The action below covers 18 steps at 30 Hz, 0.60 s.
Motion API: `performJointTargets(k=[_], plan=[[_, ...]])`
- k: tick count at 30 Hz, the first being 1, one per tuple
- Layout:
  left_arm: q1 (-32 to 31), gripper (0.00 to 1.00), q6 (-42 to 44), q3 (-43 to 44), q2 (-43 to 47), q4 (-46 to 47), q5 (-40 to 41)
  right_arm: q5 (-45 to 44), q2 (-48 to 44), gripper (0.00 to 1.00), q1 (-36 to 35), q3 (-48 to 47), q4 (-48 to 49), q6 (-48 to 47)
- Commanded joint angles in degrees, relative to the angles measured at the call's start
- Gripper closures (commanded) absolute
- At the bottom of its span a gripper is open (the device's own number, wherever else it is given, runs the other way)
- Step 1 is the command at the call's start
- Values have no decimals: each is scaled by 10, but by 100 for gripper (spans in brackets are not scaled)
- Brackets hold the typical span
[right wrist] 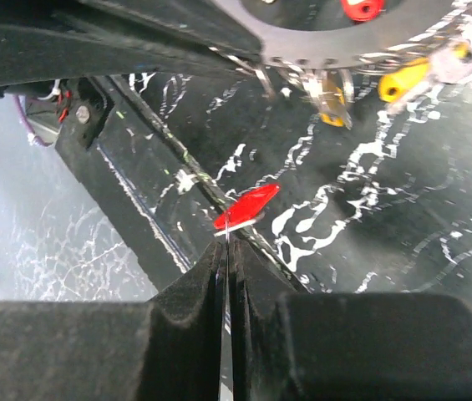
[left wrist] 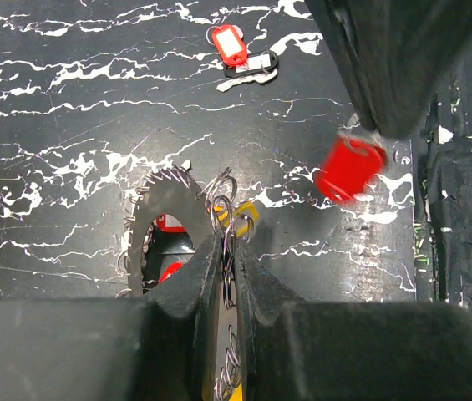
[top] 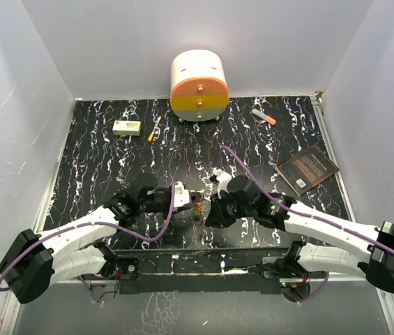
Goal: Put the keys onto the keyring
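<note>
Step in hand: threading. My left gripper clamped on keyring, ring upright at table centre, between arms. My right gripper pinched shut on red key – just beside ring, not yet on. Next, I judge: line key's loop up with wire coils at ring rim, fine alignment. Count – keyring 1; red key held 1; loose red key on table 1; yellow key at ring 1; red bits behind ring, can't tell how many

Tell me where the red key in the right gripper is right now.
The red key is pinched at the tips of the right gripper's shut jaws. In the left wrist view it hangs right of the keyring, apart from it.
</note>
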<state>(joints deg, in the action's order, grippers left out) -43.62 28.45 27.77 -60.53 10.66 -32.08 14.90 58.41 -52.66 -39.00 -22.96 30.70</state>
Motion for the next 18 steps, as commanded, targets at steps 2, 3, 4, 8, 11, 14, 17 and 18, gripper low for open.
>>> performJointTargets(k=[2, 3, 4, 8, 11, 14, 17, 18], plan=[[2, 100, -9, 30, 15, 16, -11, -22, 36, 92, -39, -35, 110, 27], [2, 100, -11, 29, 17, 16, -12, -31, 44, 92, -41, -38, 114, 30], [2, 100, -11, 30, 16, 15, -13, -37, 51, 92, -43, -42, 119, 32], [2, 100, -11, 28, 20, 16, -16, -54, 73, 92, -43, -51, 139, 31], [2, 100, -10, 25, 21, 18, -20, -61, 93, 92, -43, -61, 150, 31], [2, 100, -10, 25, 22, 20, -22, -62, 111, 92, -43, -68, 161, 31], [2, 100, -4, 25, 24, 13, -22, -66, 120, 92, -43, -72, 171, 33], [2, 100, -2, 25, 24, 11, -21, -71, 122, 92, -43, -74, 171, 33]])
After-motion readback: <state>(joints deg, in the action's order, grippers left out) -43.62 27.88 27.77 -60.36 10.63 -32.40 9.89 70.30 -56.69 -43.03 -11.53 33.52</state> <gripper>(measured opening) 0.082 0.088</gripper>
